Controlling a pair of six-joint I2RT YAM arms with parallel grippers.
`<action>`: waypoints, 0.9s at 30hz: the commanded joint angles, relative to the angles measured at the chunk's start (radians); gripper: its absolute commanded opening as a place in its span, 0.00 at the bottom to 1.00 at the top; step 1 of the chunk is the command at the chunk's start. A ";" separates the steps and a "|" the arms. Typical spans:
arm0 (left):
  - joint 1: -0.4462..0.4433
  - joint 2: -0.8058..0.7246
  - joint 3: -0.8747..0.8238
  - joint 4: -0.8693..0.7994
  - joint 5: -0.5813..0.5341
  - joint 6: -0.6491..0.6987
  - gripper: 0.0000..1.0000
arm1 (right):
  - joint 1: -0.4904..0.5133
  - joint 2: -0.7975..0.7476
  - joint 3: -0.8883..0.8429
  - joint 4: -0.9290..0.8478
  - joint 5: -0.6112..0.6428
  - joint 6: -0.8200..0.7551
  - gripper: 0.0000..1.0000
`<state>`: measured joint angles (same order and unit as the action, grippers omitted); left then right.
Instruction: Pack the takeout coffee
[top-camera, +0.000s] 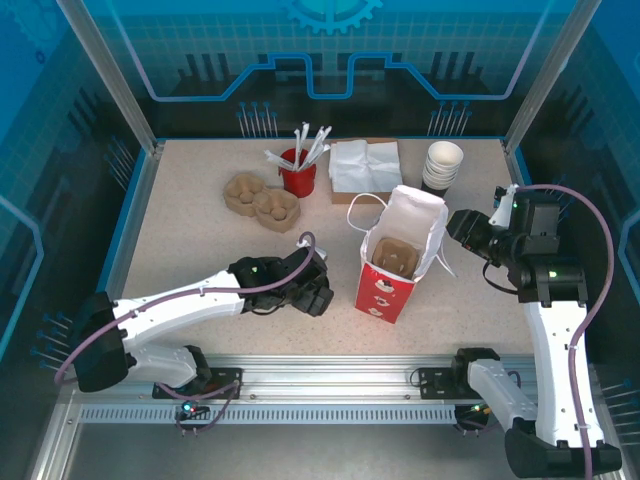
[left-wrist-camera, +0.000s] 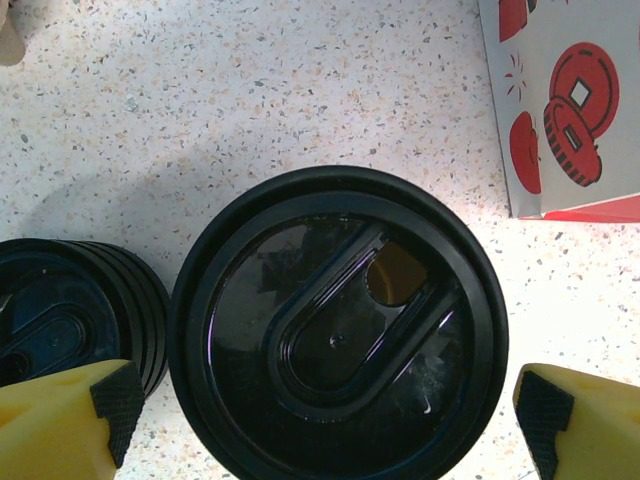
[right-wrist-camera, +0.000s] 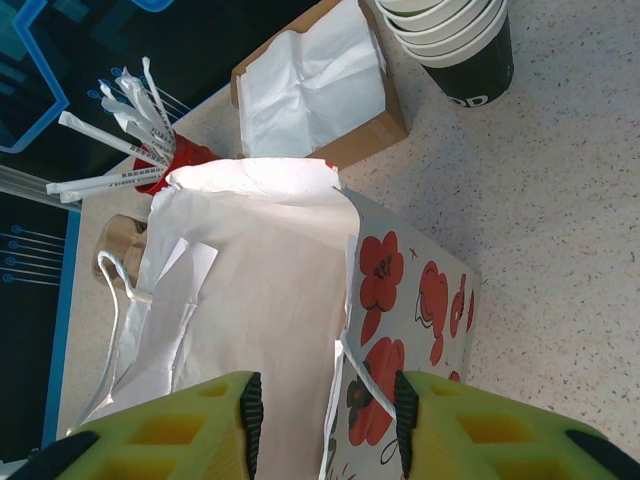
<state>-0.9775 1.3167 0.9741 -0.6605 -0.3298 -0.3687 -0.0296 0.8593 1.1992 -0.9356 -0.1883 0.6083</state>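
Observation:
The takeout coffee (left-wrist-camera: 338, 325) stands on the table, its round black lid seen from straight above in the left wrist view. My left gripper (left-wrist-camera: 328, 410) is open and straddles it, with one pad (left-wrist-camera: 115, 400) on each side and a small gap to the lid. From above, the left gripper (top-camera: 312, 286) hangs just left of the red-and-white paper bag (top-camera: 395, 262). The bag stands open with a brown cup carrier (top-camera: 392, 255) inside. My right gripper (right-wrist-camera: 325, 420) is open, and nothing is between its fingers; the bag is beyond them. In the overhead view the right gripper (top-camera: 462, 232) is at the bag's right side.
A low stack of loose black lids (left-wrist-camera: 70, 320) sits close to the left of the cup. At the back stand stacked lidless cups (top-camera: 442, 165), a napkin box (top-camera: 365, 165), a red cup of straws (top-camera: 298, 172) and brown pulp carriers (top-camera: 260, 200).

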 joint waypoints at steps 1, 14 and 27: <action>-0.005 0.023 0.040 -0.023 -0.019 -0.035 0.94 | -0.021 -0.008 -0.001 -0.021 -0.017 -0.018 0.41; -0.006 0.053 0.066 -0.049 -0.016 -0.024 0.82 | -0.073 -0.022 -0.021 -0.005 -0.072 -0.008 0.41; -0.006 0.099 0.088 -0.089 -0.027 -0.045 0.81 | -0.101 -0.030 -0.021 -0.018 -0.084 -0.021 0.41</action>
<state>-0.9775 1.3926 1.0348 -0.7033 -0.3351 -0.3946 -0.1066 0.8394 1.1900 -0.9356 -0.2474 0.6079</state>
